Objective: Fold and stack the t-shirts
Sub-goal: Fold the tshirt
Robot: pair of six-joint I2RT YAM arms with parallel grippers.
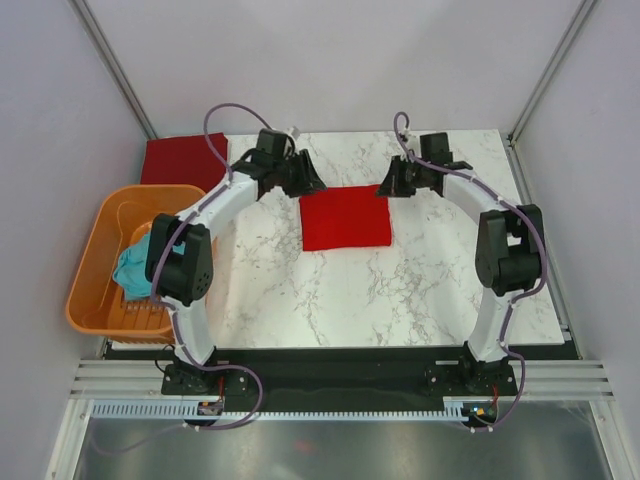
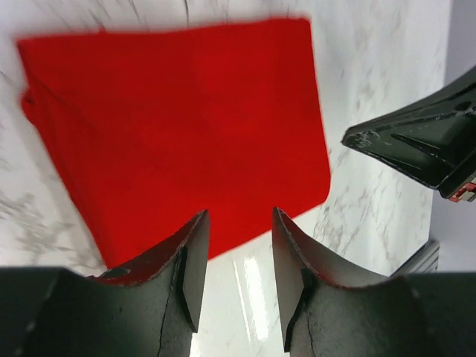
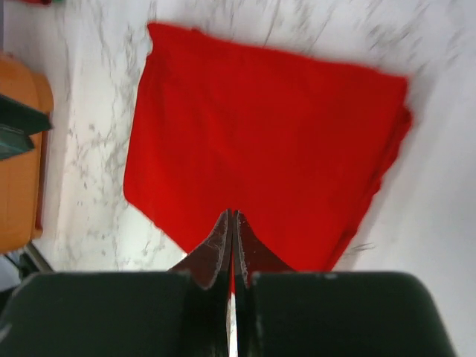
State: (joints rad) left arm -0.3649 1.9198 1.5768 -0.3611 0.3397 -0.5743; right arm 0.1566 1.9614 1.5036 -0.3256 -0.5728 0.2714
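The bright red t-shirt (image 1: 345, 217) lies folded into a flat rectangle in the middle of the marble table; it also shows in the left wrist view (image 2: 171, 126) and the right wrist view (image 3: 260, 149). The darker maroon t-shirt (image 1: 183, 160) lies folded at the far left edge. The teal t-shirt (image 1: 133, 268) is crumpled in the orange basket. My left gripper (image 1: 308, 182) hovers open and empty just past the red shirt's far left corner (image 2: 238, 223). My right gripper (image 1: 390, 186) hovers shut and empty at the far right corner (image 3: 233, 216).
The orange plastic basket (image 1: 100, 250) stands on the table at its left edge, beside the left arm. The enclosure walls close in on the left, right and back. The table's front half (image 1: 380, 300) holds bare marble right of the basket.
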